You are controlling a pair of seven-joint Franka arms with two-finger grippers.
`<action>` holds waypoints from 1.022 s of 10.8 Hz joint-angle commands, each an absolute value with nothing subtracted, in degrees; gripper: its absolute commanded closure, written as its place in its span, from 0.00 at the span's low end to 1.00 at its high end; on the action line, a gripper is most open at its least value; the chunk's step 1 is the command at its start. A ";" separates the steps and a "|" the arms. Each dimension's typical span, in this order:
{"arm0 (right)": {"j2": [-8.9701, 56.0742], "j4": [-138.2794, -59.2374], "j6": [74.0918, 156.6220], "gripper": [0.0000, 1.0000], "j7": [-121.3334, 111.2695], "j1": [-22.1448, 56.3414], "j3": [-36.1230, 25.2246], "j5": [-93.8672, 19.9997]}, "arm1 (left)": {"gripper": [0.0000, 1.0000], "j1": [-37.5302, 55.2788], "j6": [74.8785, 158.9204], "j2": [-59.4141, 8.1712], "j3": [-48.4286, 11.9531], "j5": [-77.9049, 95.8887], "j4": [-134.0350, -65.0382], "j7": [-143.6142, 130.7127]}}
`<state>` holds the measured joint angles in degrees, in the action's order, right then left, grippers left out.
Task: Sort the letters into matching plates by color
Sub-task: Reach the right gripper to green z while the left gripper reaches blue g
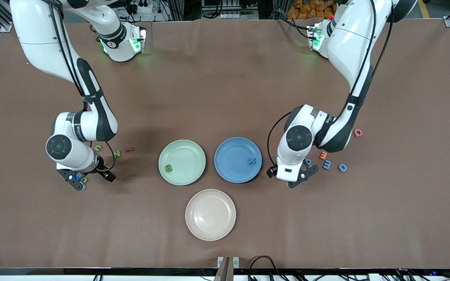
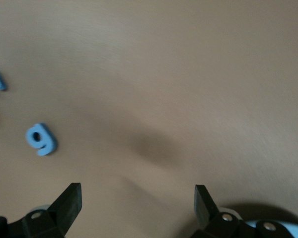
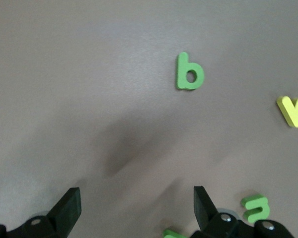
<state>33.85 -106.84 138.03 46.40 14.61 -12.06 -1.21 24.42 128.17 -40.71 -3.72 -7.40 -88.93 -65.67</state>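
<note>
The mint green plate [image 1: 182, 162] holds one green letter [image 1: 168, 168]. The blue plate [image 1: 238, 159] beside it holds a blue X [image 1: 252, 160]. My left gripper [image 1: 301, 178] is open and empty, low over bare table beside the blue plate; in the left wrist view [image 2: 138, 198] a blue 9 [image 2: 40, 139] lies ahead of it. My right gripper [image 1: 77, 181] is open and empty at the right arm's end of the table. The right wrist view [image 3: 136, 201] shows a green b [image 3: 189, 72], a yellow k [image 3: 293, 110] and another green letter [image 3: 256, 207].
A cream-beige plate [image 1: 210, 214] lies nearer the camera than the two coloured plates. Blue letters [image 1: 327, 164], an orange one [image 1: 323, 155] and a red C [image 1: 358, 133] lie by the left arm. A green N [image 1: 117, 153] and a red letter [image 1: 129, 149] lie by the right arm.
</note>
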 commanded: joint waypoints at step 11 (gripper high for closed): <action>29.79 -115.04 145.01 0.00 62.20 13.09 -11.87 -15.38 | 0.00 15.47 127.35 -37.89 -4.22 -5.36 -93.33 -78.57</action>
